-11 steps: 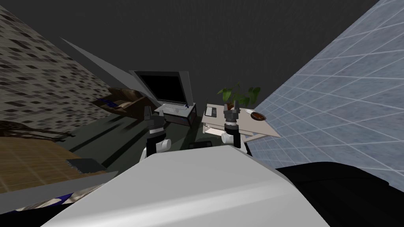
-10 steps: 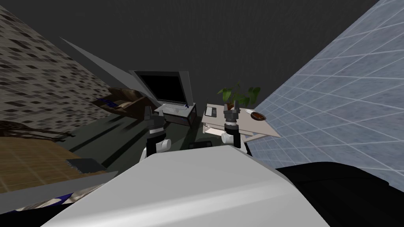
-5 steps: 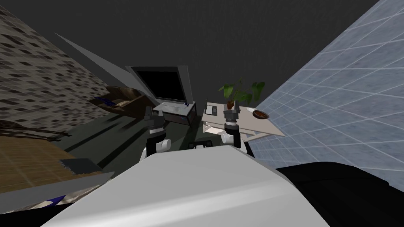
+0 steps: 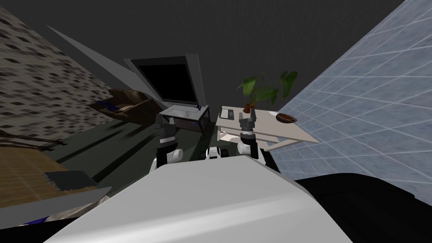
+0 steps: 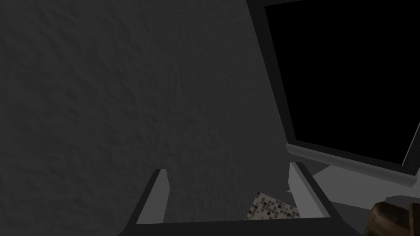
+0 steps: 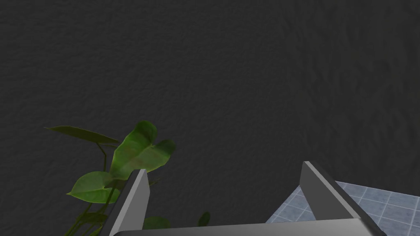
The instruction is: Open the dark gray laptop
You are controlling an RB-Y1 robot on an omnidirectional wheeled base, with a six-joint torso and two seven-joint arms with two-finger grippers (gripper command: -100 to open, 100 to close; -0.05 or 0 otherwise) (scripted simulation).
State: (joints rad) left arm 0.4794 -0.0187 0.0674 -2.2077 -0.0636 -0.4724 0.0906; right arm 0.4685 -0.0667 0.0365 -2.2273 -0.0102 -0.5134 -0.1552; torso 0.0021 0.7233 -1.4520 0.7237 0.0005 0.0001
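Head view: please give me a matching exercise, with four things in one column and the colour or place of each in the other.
Things:
1. laptop
2. bowl
3. plant
4. screen

Descriptions:
a. green
b. black, on the grey stand
c. brown
d. dark grey, on the pale table

Pairs: 1-d, 2-c, 3-a, 4-b.

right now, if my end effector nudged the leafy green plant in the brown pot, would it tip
The leafy green plant in the small brown pot spreads broad leaves high above a narrow base, so a high nudge would probably tip it. Its thin stems should bend. On the flat pale table, a low push might slide it.
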